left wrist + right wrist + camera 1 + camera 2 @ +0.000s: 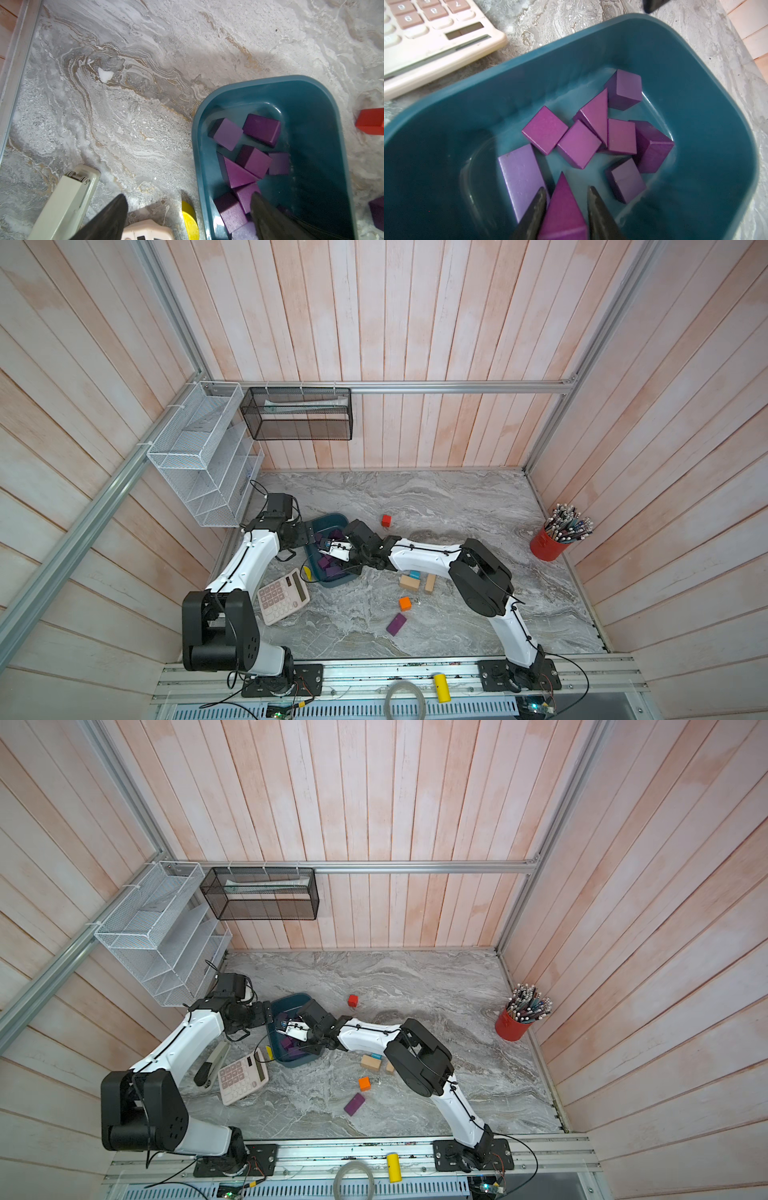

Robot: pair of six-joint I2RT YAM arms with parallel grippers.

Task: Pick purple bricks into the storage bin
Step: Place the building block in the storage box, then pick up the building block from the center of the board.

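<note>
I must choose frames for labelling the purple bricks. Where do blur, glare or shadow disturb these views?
Right wrist view: purple bricks sharp, pale glare on the storage bin floor, right fingers soft. Left wrist view: left fingers blurred, deep shadow inside the bin. Both top views: even light, but the right arm covers part of the bin.

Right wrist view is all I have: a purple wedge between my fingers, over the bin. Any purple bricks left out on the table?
Observer: One. A purple oblong lies on the table, well clear of the bin; both top views show it.
Operator: What's nearest it?
Observer: An orange cube, close by but not touching, on the side away from the arms' bases.
Operator: Is the left arm in my way?
Observer: The left fingers hover astride the bin's rim, wide open and empty, one of them over the bricks inside.
</note>
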